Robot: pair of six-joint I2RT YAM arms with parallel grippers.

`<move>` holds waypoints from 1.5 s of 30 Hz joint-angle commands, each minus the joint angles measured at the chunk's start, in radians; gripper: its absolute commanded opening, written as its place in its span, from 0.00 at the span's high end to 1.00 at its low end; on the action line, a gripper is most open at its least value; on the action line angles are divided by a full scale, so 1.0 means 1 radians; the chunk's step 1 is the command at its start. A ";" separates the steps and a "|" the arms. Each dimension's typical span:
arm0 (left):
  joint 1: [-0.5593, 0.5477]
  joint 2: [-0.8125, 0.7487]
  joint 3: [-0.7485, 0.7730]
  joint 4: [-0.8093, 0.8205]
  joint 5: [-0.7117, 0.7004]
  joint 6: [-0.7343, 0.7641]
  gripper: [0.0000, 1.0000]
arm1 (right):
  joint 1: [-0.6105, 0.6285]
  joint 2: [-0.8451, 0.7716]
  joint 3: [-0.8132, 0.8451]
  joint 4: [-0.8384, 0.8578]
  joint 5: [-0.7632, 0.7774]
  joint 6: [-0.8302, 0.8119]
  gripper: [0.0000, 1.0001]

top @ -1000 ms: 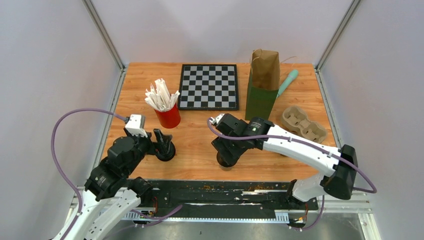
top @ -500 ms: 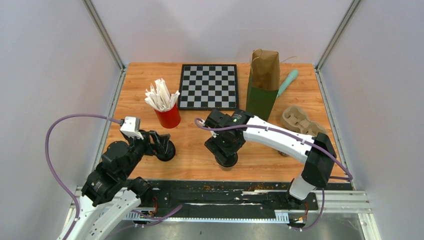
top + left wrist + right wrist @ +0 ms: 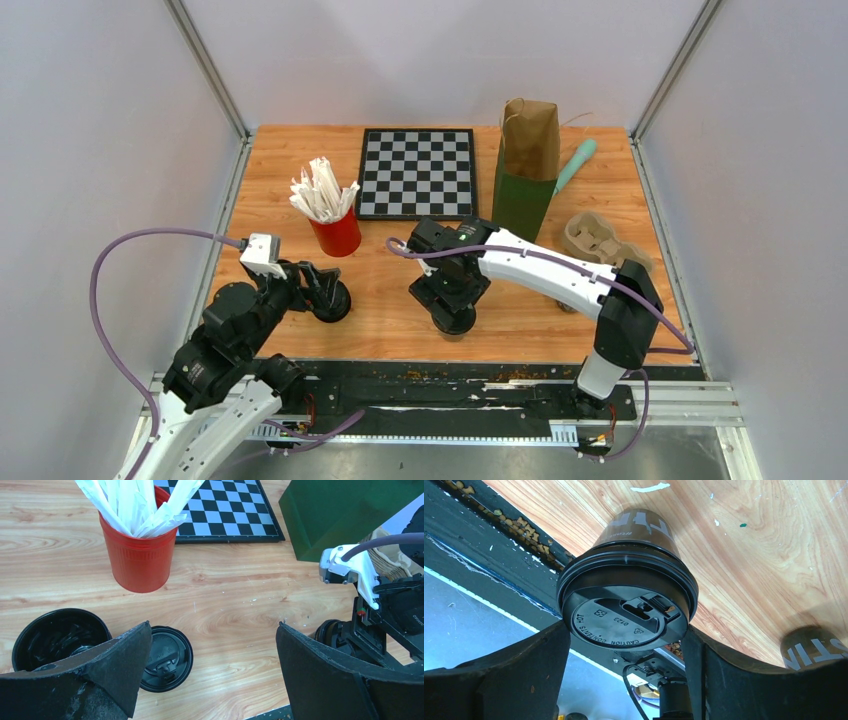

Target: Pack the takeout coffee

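Note:
One takeout coffee cup (image 3: 634, 540), brown with a black lid (image 3: 626, 615), stands near the table's front edge (image 3: 455, 320). My right gripper (image 3: 626, 645) is open around it at the lid rim, a finger on each side. A second brown cup (image 3: 819, 647) shows at the lower right of the right wrist view. My left gripper (image 3: 212, 680) hangs open over bare wood. To its left stands an open black cup (image 3: 55, 637) without a lid, and a loose black lid (image 3: 167, 657) lies flat beside it, partly behind my left finger (image 3: 115, 665).
A red cup of wrapped straws (image 3: 338, 232) stands behind the left gripper (image 3: 318, 285). A chessboard (image 3: 417, 172) lies at the back. A tall brown and green paper bag (image 3: 525, 170) stands at the back right, with a teal tool (image 3: 575, 165) and a pulp cup carrier (image 3: 600, 240) beyond it.
The right arm's elbow has swung in to the left and its wrist has turned over the cup, which stayed in place. The left arm has shifted slightly left, jaws still open.

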 commanded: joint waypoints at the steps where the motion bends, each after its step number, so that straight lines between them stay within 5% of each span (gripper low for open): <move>1: 0.004 -0.007 -0.002 0.036 -0.003 0.021 0.00 | -0.011 0.017 0.021 0.032 -0.025 -0.015 0.22; 45: 0.004 -0.015 -0.003 0.037 -0.007 0.026 0.00 | -0.048 0.042 0.059 -0.029 0.011 -0.016 0.22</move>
